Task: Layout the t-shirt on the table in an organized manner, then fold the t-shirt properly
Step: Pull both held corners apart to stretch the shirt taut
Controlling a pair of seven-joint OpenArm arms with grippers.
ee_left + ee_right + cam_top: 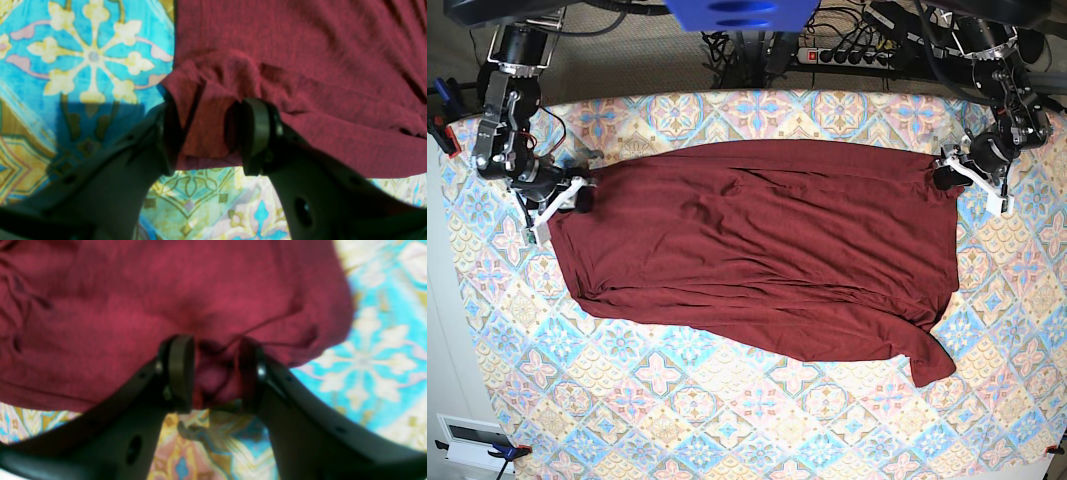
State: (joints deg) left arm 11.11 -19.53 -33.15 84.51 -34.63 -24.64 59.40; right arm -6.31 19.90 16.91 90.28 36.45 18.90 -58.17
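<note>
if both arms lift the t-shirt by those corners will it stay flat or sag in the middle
Probably sag: the t-shirt already lies in soft wrinkles, and it bunches at the left gripper. It looks thin, so likely light for its spread. On the table it would probably drag and crumple rather than slide as one piece.

t-shirt (757, 250): soft knit cloth, matt dark maroon, faintly heathered, creased in places
table (727, 420): covered in printed woven cloth, matt, pastel tile pattern
left gripper (206, 136): black plastic, smooth, slight sheen on the pads
right gripper (213, 373): black plastic, smooth, dull gloss
</note>
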